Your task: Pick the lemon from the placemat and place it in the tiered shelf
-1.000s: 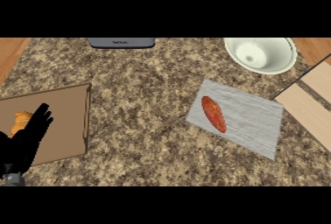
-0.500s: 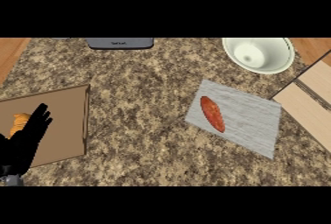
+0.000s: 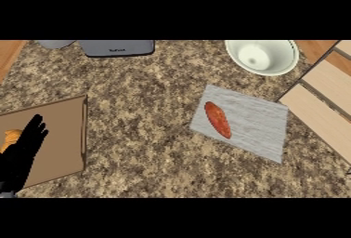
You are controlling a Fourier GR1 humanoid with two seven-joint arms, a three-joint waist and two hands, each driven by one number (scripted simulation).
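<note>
A long orange-red fruit or vegetable [image 3: 218, 119] lies on the grey placemat [image 3: 257, 122], right of the counter's middle; it does not look like a lemon. The wooden tiered shelf [image 3: 322, 100] runs along the right edge, its pale boards slanting down the view. My left hand [image 3: 24, 151] rests at the lower left over a brown cutting board [image 3: 58, 139], fingers straight and pointing up, holding nothing. It is far from the placemat. My right hand does not show.
A white bowl [image 3: 262, 56] stands at the back right, close to the shelf. A grey appliance [image 3: 116, 47] sits at the back edge left of centre. A small orange item [image 3: 9, 138] lies on the board, partly behind my left hand. Speckled granite counter [image 3: 144, 102] spans between.
The view has shifted a little, so everything sits slightly to the left than before. The left hand stays open at the lower left.
</note>
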